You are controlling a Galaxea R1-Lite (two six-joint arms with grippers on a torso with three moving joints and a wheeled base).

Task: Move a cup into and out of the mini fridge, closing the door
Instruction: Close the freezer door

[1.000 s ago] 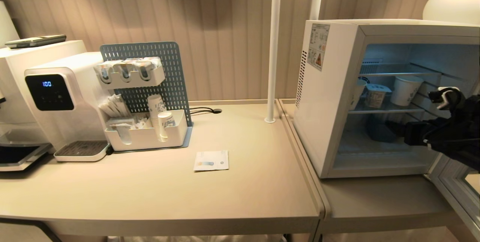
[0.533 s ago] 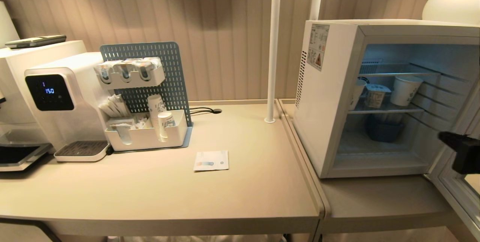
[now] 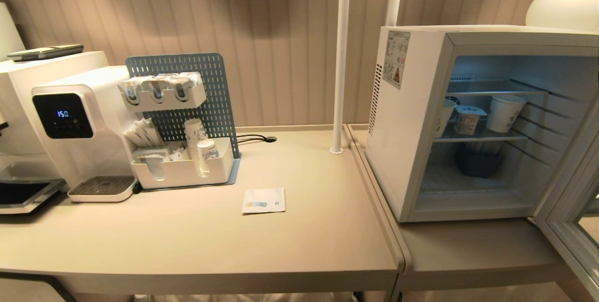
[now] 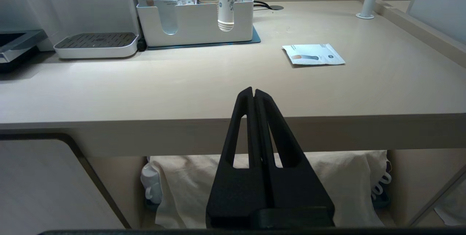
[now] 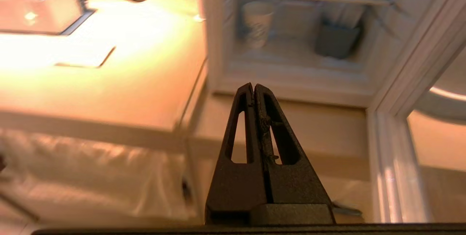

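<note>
On the middle wire shelf of the boxy white mini fridge (image 3: pixel 412 119) sits the small squat white foil-lidded cup (image 3: pixel 468 119), between two taller white paper cups (image 3: pixel 504 112), upright. The pale grey-framed glass door (image 3: pixel 573 213) stands swung wide on the robot's right. Right tool (image 5: pixel 253 88): fingers pressed together, empty, low before the table (image 5: pixel 276 118) edge, pointing up toward the open cavity; cup lies ahead and above it, deeper in. Right arm is clearly the nearer. Left tool (image 4: pixel 253 92): pressed together, empty, parked below the table front, well apart from the fridge. Judgement: door closing likely next.
</note>
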